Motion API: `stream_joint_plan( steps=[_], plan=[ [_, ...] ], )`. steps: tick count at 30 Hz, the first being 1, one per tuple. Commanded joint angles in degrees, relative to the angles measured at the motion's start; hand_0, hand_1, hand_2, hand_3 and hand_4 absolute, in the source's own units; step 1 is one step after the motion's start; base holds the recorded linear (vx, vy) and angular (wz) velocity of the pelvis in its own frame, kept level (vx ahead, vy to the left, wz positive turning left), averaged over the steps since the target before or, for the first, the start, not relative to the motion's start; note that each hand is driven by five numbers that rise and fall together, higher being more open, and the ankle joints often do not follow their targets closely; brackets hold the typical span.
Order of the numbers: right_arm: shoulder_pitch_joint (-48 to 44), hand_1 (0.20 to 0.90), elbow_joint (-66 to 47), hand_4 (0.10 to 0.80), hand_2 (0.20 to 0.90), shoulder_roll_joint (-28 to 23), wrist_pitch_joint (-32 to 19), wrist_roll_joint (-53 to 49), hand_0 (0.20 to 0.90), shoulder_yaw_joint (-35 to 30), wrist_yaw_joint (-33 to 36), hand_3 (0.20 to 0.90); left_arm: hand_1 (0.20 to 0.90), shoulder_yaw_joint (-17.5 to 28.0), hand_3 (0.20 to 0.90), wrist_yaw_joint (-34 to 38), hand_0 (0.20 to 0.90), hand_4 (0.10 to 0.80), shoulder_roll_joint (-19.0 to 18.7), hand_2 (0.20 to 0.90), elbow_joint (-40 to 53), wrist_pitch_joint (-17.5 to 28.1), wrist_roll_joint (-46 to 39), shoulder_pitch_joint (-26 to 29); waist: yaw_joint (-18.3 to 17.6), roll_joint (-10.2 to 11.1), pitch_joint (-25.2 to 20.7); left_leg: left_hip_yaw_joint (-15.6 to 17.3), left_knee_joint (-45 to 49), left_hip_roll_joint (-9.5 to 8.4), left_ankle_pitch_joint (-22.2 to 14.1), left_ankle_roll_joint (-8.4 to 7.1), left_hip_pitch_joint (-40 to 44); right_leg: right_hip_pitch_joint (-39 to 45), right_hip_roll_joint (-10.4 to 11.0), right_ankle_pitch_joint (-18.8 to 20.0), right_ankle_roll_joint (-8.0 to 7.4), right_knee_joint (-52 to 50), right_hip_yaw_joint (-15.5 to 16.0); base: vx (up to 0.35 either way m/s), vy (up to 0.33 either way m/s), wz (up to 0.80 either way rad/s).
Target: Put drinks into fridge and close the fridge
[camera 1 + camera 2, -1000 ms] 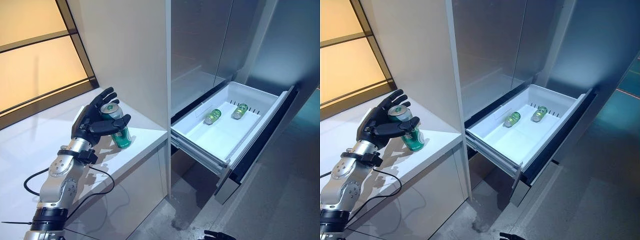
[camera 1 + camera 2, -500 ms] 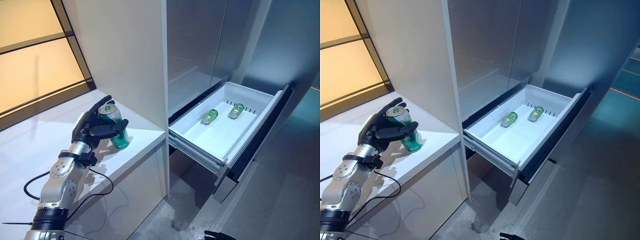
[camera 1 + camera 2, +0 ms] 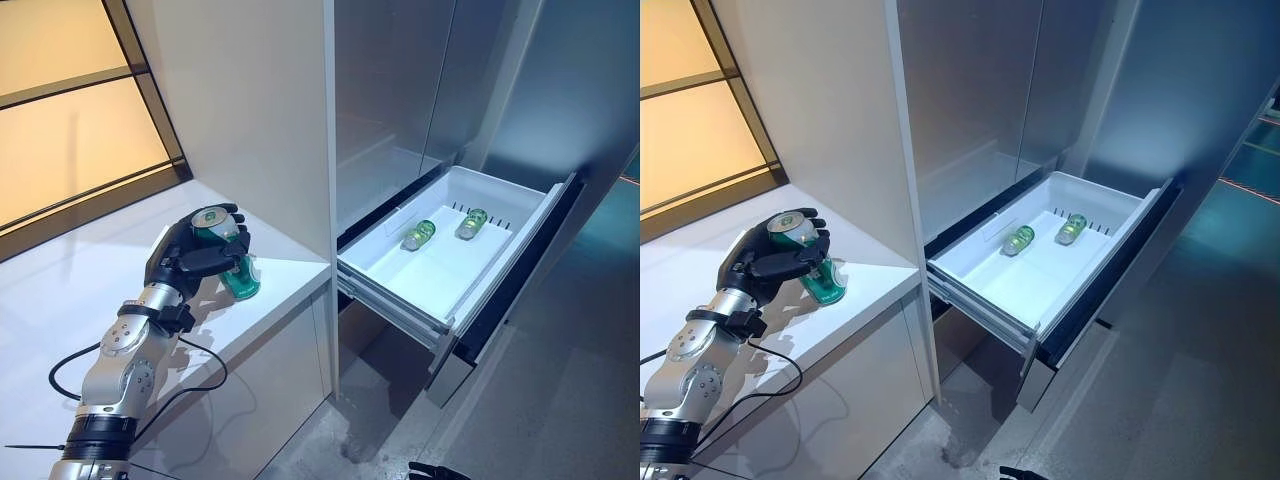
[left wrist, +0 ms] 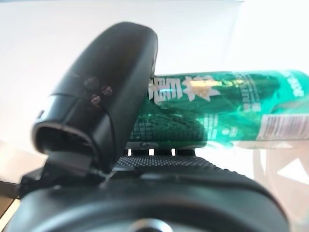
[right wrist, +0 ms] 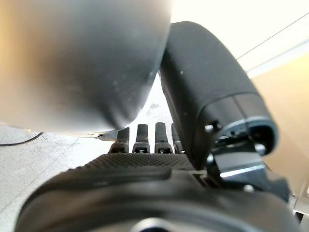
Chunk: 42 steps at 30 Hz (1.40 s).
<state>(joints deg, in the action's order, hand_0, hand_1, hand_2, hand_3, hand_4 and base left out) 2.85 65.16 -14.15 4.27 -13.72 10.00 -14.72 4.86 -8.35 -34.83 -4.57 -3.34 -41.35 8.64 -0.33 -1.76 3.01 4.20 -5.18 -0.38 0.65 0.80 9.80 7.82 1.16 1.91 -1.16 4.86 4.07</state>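
Note:
A green can (image 3: 240, 280) stands tilted on the white counter (image 3: 80, 290), left of the fridge. My left hand (image 3: 185, 255) is shut on the can, with fingers curled over its top and the thumb across its front. The left wrist view shows the can (image 4: 217, 111) lying past the thumb (image 4: 111, 87). The fridge's white drawer (image 3: 385, 265) is pulled out, with green cans (image 3: 418, 234) lying at its back. My right hand (image 5: 145, 169) shows in the right wrist view with relaxed fingers, holding nothing.
A tall white cabinet panel (image 3: 250, 110) rises right behind the can, between the counter and the fridge. The drawer's dark front (image 3: 520, 270) juts out over the grey floor (image 3: 560, 400). A window (image 3: 70, 110) runs along the counter's back.
My left hand's fingers have curled from spread open to closed round the green can, and the can has tipped a little. The drawer and its cans have not moved.

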Motion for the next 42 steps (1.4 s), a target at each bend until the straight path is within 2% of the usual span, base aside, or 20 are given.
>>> stream_joint_plan(
  steps=[1,8,11,14,15,21,26,30,36,42],
  plan=[
    [-1.00,0.900,3.26,0.800,0.900,-0.73,-2.18,-2.26,0.900,0.90,-0.65,0.900,0.300,1.99,0.200,-3.81,0.300,0.100,-2.46,0.300,4.76,8.30,-7.94,11.52,-1.06,-1.01,-0.73,0.07,1.41,-2.42,-5.32,0.82,0.44,-0.94,-1.33,-6.92,-3.11,-5.50,-0.49,0.000,0.000,0.00],
    [-1.87,0.900,-4.72,0.800,0.900,-1.05,-8.95,-1.22,0.900,2.87,-1.63,0.900,0.300,-1.14,0.200,-10.95,0.300,0.100,-0.05,0.300,10.96,6.84,-14.64,12.35,-1.13,-1.03,-0.76,-0.27,1.42,-2.41,-5.39,0.88,0.53,-0.99,-1.23,-7.09,-3.00,-5.88,-0.29,0.000,0.000,0.00],
    [-2.21,0.900,-11.92,0.800,0.900,-1.23,-11.79,-0.41,0.900,4.37,-0.76,0.900,0.300,-2.93,0.200,-14.07,0.300,0.100,0.84,0.300,12.73,6.75,-16.87,12.99,-1.26,-0.90,-0.71,-0.36,1.28,-2.44,-5.31,0.91,0.57,-0.95,-1.13,-7.04,-3.04,-5.83,-0.14,0.000,0.000,0.00],
    [-1.42,0.900,-26.71,0.800,0.900,-1.33,-12.01,1.03,0.900,6.31,-0.88,0.900,0.300,-5.07,0.200,-18.29,0.300,0.100,1.78,0.300,14.86,7.28,-19.44,12.96,-1.90,-0.64,-0.69,-0.32,1.17,-2.42,-5.25,0.94,0.64,-0.99,-1.01,-6.96,-3.12,-5.82,-0.10,0.000,0.000,0.00],
    [-0.93,0.900,-33.14,0.800,0.900,-1.24,-9.93,0.48,0.900,6.94,-1.85,0.900,0.300,-5.68,0.200,-19.58,0.300,0.100,1.99,0.300,15.53,7.99,-19.48,12.66,-2.24,-0.53,-0.61,-0.23,1.12,-2.37,-5.21,0.93,0.69,-1.04,-0.98,-6.92,-3.16,-5.86,-0.12,0.000,0.000,0.00],
    [-0.85,0.900,-53.08,0.800,0.900,-3.99,-7.50,-6.54,0.900,7.23,-12.21,0.900,0.300,-8.28,0.200,-26.72,0.300,0.100,1.54,0.300,18.26,12.55,-20.31,9.72,-2.86,-0.05,-0.51,-0.24,1.01,-2.29,-4.82,0.91,0.94,-0.81,-1.02,-6.70,-3.15,-5.73,-0.29,0.000,-0.002,-0.01],
    [-4.33,0.900,-70.36,0.800,0.900,-8.81,-4.86,-16.24,0.900,4.42,-14.79,0.900,0.300,-9.10,0.200,-31.88,0.300,0.100,1.16,0.300,21.07,15.17,-19.29,6.27,-2.79,0.25,-0.75,-0.28,0.85,-2.17,-4.51,1.07,0.78,-0.97,-1.19,-6.39,-3.03,-5.57,-0.78,-0.001,-0.001,-0.01],
    [-6.78,0.900,-77.62,0.800,0.900,-10.07,-3.59,-21.97,0.900,3.32,-16.76,0.900,0.300,-9.73,0.200,-33.84,0.300,0.100,1.37,0.300,22.55,15.22,-18.70,5.23,-2.55,0.39,-0.88,-0.49,0.87,-2.30,-4.53,1.36,0.56,-1.17,-1.25,-6.20,-2.96,-5.43,-1.22,-0.009,-0.005,-0.10],
    [-8.79,0.900,-81.48,0.800,0.900,-11.13,-0.88,-25.56,0.900,3.97,-19.89,0.900,0.300,-10.91,0.200,-33.08,0.300,0.100,1.22,0.300,23.46,14.63,-16.73,5.29,-2.26,0.53,-1.02,-0.51,1.04,-2.40,-4.37,1.48,0.17,-1.33,-1.20,-5.88,-2.89,-5.17,-1.35,-0.009,-0.002,-0.04],
    [-12.08,0.900,-83.51,0.800,0.900,-12.91,1.35,-26.26,0.900,6.77,-23.22,0.900,0.300,-13.83,0.200,-30.77,0.300,0.100,0.70,0.300,22.85,12.75,-15.95,7.65,-2.06,0.96,-1.00,-0.65,1.27,-2.51,-4.15,1.43,-0.12,-1.42,-1.02,-5.52,-2.89,-5.15,-1.15,0.000,0.000,0.00]
  ],
)
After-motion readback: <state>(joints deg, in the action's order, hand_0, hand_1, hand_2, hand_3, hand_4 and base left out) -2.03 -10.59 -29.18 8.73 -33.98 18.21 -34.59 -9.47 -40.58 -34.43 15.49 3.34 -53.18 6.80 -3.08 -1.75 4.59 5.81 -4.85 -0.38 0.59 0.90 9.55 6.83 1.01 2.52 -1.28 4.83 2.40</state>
